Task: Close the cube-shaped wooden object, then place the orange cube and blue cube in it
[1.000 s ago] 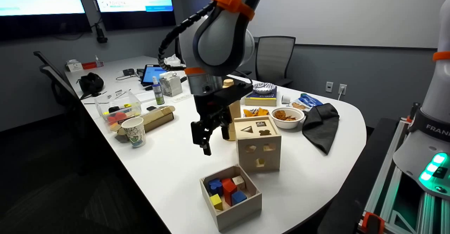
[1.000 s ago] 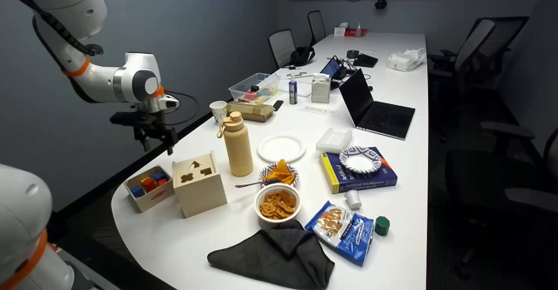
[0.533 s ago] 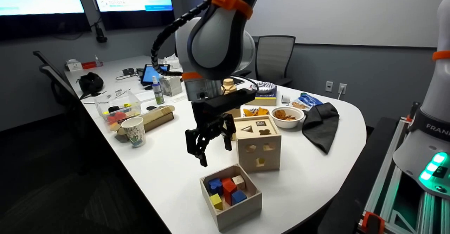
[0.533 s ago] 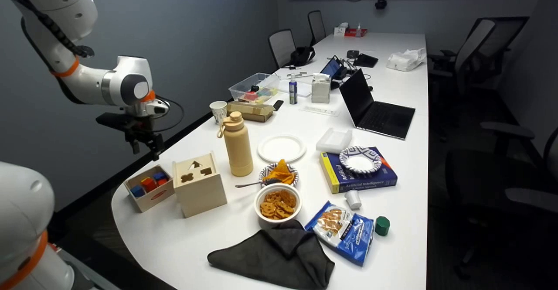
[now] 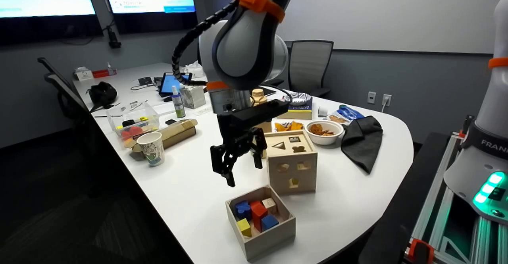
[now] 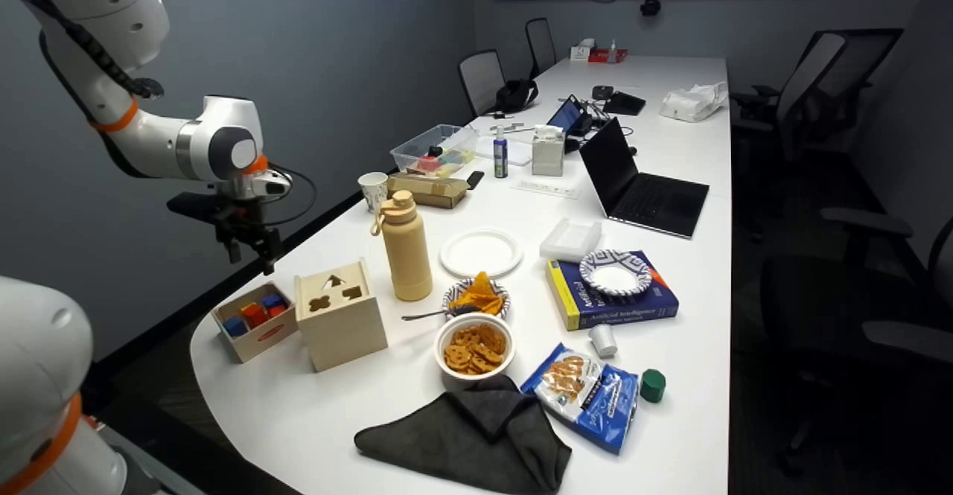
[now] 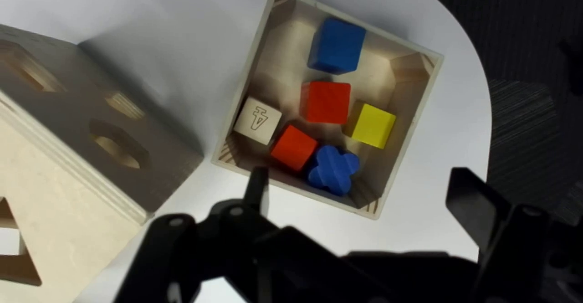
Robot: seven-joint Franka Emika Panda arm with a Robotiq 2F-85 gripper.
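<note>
- Above the tray (image 5: 272, 240) and near it, the gripper (image 5: 244, 174) is held with its fingers well apart; nothing is clasped.
- To one side of the gripper, near it, the cube-shaped wooden box (image 5: 293, 162) is seen with its lid (image 5: 289, 146) on, so closing is judged done and a pick from the tray is judged to be still to come. The box's top edge should be given room.
- Ahead of and below the fingers, an orange-red block (image 7: 329, 103) is shown mid-tray; a second orange-red block (image 7: 295, 148) is hemmed in by a block marked 4 (image 7: 258, 120) and a blue flower-shaped block (image 7: 334, 171). Which is meant as the orange cube cannot be told.
- Farthest from the fingers within the tray, the blue cube (image 7: 338, 45) is flanked by bare floor, so it may be gripped more easily. The spread should be narrowed enough to clear walls and neighbours, the pads turned square to its faces, and the descent made straight.
</note>
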